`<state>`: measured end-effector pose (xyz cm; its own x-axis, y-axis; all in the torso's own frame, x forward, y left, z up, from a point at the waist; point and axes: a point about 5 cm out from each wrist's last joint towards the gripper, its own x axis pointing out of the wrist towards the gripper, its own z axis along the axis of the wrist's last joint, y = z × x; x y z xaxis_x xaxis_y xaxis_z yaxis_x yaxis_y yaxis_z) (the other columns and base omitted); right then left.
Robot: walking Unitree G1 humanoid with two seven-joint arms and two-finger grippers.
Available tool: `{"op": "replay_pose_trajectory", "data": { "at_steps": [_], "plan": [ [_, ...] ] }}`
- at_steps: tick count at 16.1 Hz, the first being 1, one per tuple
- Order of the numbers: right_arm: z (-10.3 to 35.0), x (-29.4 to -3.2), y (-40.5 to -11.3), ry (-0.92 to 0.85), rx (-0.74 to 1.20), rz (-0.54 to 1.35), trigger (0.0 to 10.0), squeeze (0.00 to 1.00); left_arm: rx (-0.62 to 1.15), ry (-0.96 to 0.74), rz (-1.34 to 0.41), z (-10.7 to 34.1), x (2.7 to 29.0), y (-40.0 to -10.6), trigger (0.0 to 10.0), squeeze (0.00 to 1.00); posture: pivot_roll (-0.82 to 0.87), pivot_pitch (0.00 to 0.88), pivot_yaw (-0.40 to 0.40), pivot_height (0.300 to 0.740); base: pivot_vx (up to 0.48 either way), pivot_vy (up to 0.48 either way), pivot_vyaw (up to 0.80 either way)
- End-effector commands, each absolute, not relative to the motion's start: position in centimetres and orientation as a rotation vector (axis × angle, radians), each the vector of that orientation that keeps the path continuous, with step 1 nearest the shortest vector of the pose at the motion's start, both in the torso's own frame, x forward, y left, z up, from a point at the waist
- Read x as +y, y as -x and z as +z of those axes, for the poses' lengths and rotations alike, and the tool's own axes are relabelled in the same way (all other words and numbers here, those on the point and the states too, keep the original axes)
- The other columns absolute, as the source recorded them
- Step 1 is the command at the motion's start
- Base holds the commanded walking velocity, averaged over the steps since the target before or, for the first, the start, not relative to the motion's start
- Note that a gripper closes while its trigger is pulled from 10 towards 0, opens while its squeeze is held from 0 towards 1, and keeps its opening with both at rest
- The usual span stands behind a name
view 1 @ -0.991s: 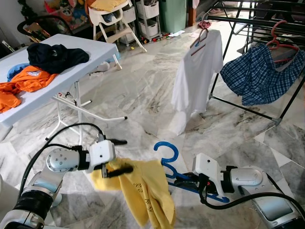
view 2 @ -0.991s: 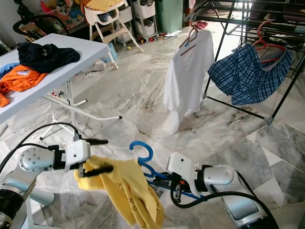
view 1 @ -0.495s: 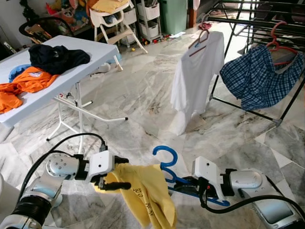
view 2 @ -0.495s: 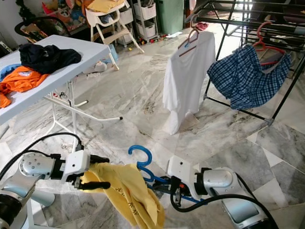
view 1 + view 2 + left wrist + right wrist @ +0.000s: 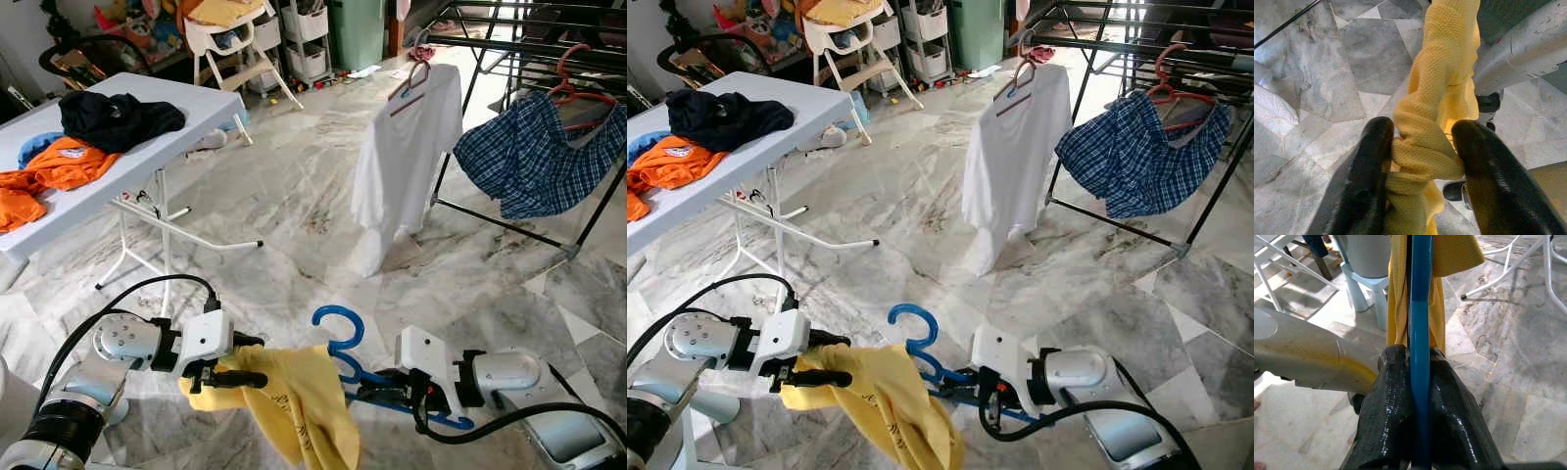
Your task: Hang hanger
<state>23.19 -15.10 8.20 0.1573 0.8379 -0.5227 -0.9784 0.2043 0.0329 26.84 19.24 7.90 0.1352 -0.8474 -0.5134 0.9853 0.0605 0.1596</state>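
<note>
Yellow shirt (image 5: 299,397): bunched, draped low between both arms above the marble floor (image 5: 294,196).
Blue hanger (image 5: 343,338): hook up, beside the shirt.
Left gripper (image 5: 1420,161): jaws partly open around shirt fabric.
Right gripper (image 5: 1418,377): jaws clamped on the hanger's bar — tight.

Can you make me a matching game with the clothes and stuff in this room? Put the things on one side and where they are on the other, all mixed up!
Things:
1. yellow shirt
2. blue hanger
3. white shirt
4. orange cloth

Places:
A. hanging at the end of the drying rack
B. lying on the white table
C. bunched in the left gripper
D. clamped in the right gripper

Pairs: 1-C, 2-D, 3-A, 4-B
</note>
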Motion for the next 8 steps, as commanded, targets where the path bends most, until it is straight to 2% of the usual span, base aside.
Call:
{"op": "replay_pose_trajectory", "data": {
  "at_steps": [1, 8],
  "plan": [
    [9.49, -13.95, -23.03, 0.344, 0.41, 1.408, 10.0, 0.0, 0.343, -0.535, -1.42, 7.76, 19.66, -26.73, 0.0, 0.0, -0.14, 0.015, 0.181, 0.74, 0.0, 0.0, 0.0],
    [9.85, -14.24, -22.78, 0.349, 0.411, 1.436, 10.0, 0.0, 0.383, -0.51, -1.468, 6.89, 19.24, -26.12, 0.0, 0.0, -0.15, 0.014, 0.183, 0.74, 0.0, 0.0, 0.0]
  ]
}}
